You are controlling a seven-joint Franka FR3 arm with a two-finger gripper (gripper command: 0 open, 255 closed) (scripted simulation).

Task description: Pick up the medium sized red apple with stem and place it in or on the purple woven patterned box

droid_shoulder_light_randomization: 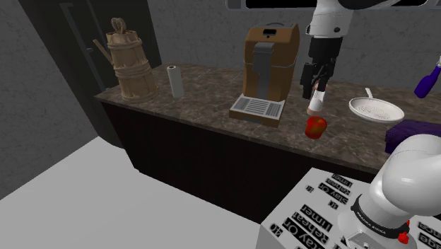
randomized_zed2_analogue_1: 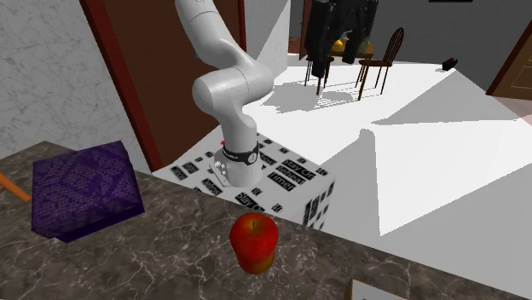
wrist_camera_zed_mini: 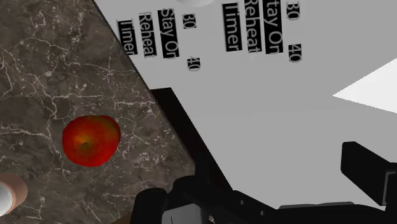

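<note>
The shoulder view shows the red apple [droid_shoulder_light_randomization: 316, 126] lying on the dark stone counter [droid_shoulder_light_randomization: 205, 106], near its front edge. It sits just to that view's right of the coffee machine [droid_shoulder_light_randomization: 268, 60], between the machine's tray and a white bowl [droid_shoulder_light_randomization: 396, 114]. The gripper [droid_shoulder_light_randomization: 312, 90] hangs level with the coffee machine's body on that same side, above the apple and clear of it. In the wrist view its two black fingers stand apart with only floor between them, and the apple lies off to one side, so nothing is held. The step in hand looks like the approach to the pick. The next move probably calls for shifting the hand until the apple sits between the fingers, then lowering and closing on it. The purple box [droid_shoulder_light_randomization: 413, 131] lies farther from the coffee machine than the bowl. In the shoulder view the white arm covers much of it, while the second exterior view shows its patterned top whole. A small pale thing [droid_shoulder_light_randomization: 316, 103] just under the gripper is hard to name, and the apple's stem cannot be made out. A blue-purple object [droid_shoulder_light_randomization: 427, 81] beyond the bowl is cut off at the edge.
</note>
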